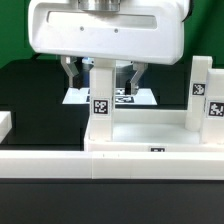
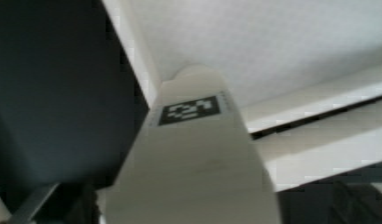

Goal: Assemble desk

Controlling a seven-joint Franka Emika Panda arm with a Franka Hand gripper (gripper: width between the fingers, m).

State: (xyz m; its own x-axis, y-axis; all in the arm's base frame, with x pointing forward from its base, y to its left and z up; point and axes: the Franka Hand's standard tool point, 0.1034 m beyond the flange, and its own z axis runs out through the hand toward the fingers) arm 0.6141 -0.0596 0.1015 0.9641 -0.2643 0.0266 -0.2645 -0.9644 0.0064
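Observation:
The white desk top lies in front of me with legs standing up from it. One tagged white leg stands at its corner on the exterior view's left. My gripper is lowered over that leg, one finger on each side, with a narrow gap showing on both sides, so it is open. In the wrist view the same leg runs up the middle between my jaws, its square tag facing the camera. Two more legs stand at the exterior view's right.
A long low white rail runs along the front of the desk top. The marker board lies behind the gripper on the black table. A small white part shows at the exterior view's left edge.

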